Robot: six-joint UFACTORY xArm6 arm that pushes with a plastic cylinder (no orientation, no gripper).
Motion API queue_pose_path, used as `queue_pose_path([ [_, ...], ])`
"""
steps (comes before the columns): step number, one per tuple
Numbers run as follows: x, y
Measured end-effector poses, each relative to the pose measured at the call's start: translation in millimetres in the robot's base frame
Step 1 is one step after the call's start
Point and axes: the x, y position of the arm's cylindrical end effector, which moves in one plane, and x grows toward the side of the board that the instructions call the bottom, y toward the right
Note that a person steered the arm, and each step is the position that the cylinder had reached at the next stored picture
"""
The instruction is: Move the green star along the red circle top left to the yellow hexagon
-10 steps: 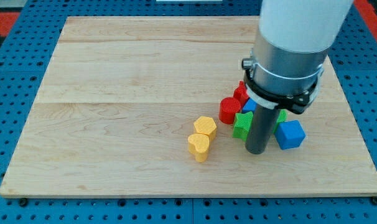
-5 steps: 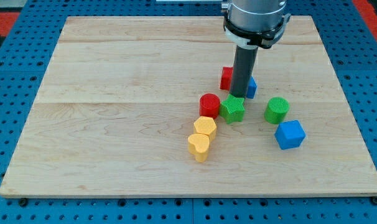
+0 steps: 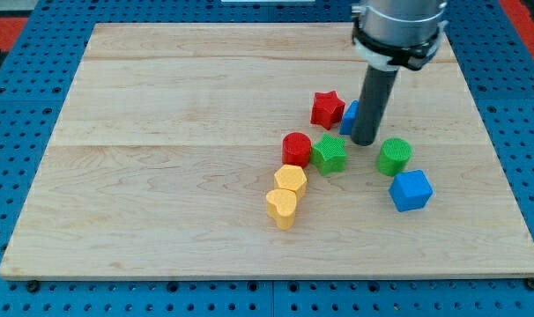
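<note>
Yellow came first: the yellow heart point(image 3: 282, 208) lay nearest the view's bottom, and the yellow hexagon point(image 3: 291, 179) touched it just above. Using the yellow hexagon as the landmark, the red circle point(image 3: 296, 149) sat right above it and touched it. The green star point(image 3: 329, 154) was up and to the view's right of the hexagon, pressed against the red circle's right side. The blue cube point(image 3: 411, 190) lay far to the right of the hexagon. The green cylinder point(image 3: 394, 156) stood up and to the right of it. My tip point(image 3: 365, 142) was between the green star and the green cylinder, near both. The arm had no hand, only the dark rod. Farther up from the hexagon were a blue block point(image 3: 349, 117), partly hidden behind the rod, and the red star point(image 3: 327, 109). All sat on the wooden worktop point(image 3: 161, 132).
</note>
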Motion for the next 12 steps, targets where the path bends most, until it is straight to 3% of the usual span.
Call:
queue_pose_path([
  [3,40,-15],
  [9,-24,-72],
  [12,-26,-174],
])
